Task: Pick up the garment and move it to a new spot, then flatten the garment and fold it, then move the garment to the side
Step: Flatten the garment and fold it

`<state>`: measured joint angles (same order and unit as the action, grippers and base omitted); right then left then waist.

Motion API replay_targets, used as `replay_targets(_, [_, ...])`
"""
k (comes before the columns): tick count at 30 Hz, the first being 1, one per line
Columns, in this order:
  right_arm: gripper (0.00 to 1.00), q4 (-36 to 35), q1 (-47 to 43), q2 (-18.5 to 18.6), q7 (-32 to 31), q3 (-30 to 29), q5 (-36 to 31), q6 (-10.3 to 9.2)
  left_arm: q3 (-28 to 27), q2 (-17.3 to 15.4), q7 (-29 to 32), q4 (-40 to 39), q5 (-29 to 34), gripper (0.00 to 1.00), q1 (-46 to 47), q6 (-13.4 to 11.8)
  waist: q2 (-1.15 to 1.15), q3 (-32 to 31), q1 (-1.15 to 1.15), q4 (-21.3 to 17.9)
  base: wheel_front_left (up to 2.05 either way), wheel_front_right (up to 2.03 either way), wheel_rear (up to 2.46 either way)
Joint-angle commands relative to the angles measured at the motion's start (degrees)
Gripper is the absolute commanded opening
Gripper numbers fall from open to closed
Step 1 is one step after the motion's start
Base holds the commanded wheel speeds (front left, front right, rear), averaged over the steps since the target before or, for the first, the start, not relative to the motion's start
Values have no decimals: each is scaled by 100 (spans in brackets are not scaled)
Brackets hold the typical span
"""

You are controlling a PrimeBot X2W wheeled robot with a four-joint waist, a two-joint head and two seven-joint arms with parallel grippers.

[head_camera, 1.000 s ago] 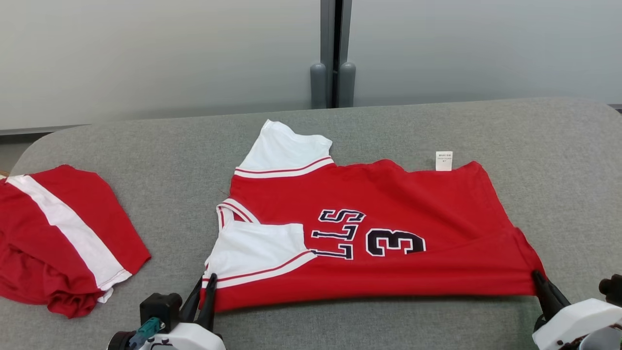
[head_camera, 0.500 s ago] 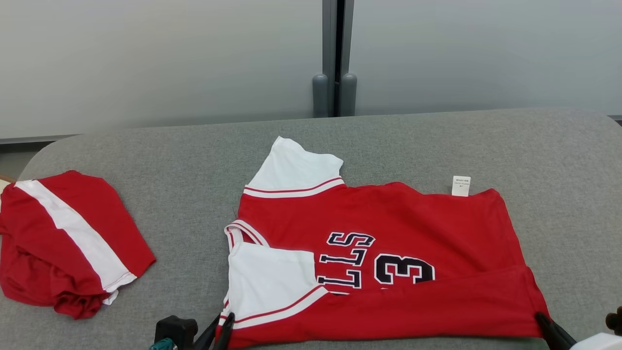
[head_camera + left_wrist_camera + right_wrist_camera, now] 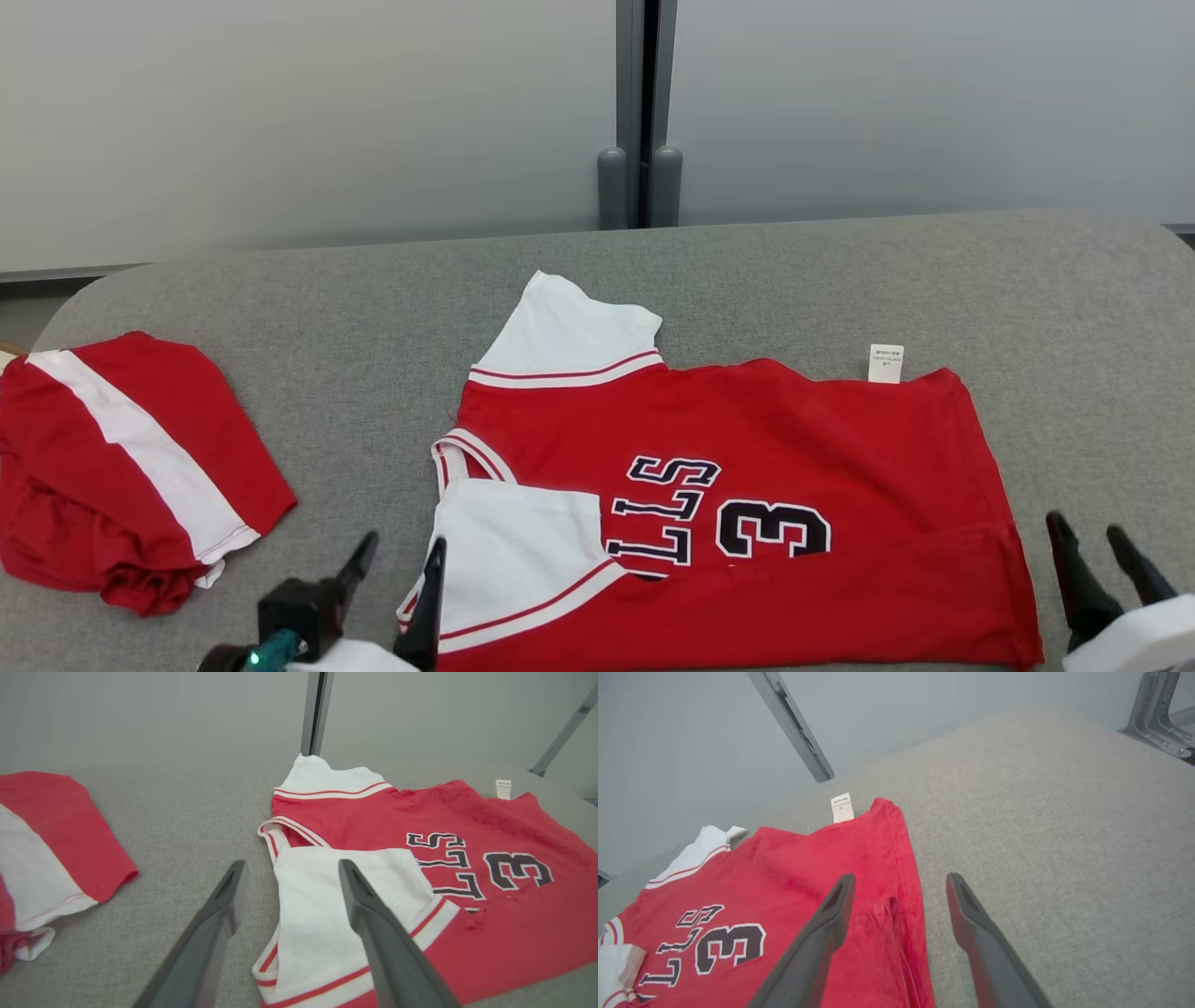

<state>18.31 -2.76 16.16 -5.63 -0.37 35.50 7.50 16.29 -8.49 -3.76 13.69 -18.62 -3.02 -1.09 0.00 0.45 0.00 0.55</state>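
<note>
The garment point(image 3: 747, 448) is a red jersey with white sleeves and dark lettering, lying sideways on the grey table point(image 3: 373, 308), its near long edge folded up over the body. A white tag point(image 3: 885, 363) sticks out at its far edge. My left gripper point(image 3: 403, 558) is open at the near white sleeve point(image 3: 322, 914), one finger on each side of the sleeve's edge. My right gripper point(image 3: 1098, 539) is open just right of the hem corner point(image 3: 901, 914), holding nothing.
A second red garment with a white stripe point(image 3: 131, 467) lies bunched at the table's left edge, also seen in the left wrist view point(image 3: 42, 849). A grey wall with a vertical post point(image 3: 639, 112) stands behind the table. Bare table stretches to the right point(image 3: 1064, 835).
Both grippers have let go of the jersey's near edge and opened. The folded edge now rests on the body. The head camera shifted, moving the whole scene lower in the picture.
</note>
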Motion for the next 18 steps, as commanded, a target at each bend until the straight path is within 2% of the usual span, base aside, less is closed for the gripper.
replay_targets(1, [100, -169, 177, -43, 331, -29, -111, -2, -119, 62, -298, -80, -91, 100, 227, -17, 0, 44, 0, -14, 0, 0, 0])
replay_targets(4, [100, -539, 373, -62, 1133, 152, -113, -2, -362, 261, -842, -57, -443, 100, 456, 93, 0, 139, 0, -37, 0, 0, 0])
replay_targets(7, [100, -482, 487, 64, 1777, 400, -453, -2, -546, 416, -1062, 100, -748, 100, 800, 233, 0, 244, 0, -42, 0, 0, 0])
replay_targets(12, [100, -262, 782, 51, 2033, 594, -685, -1, -582, 497, -1146, 432, -662, 100, 1346, 260, 0, 487, 0, -117, 0, 0, 0])
replay_targets(18, [100, -201, 1364, 14, 2078, 778, -1012, -1, -437, 454, -1098, 1123, -158, 100, 2264, 47, 0, 1159, 0, -356, 0, 0, 0])
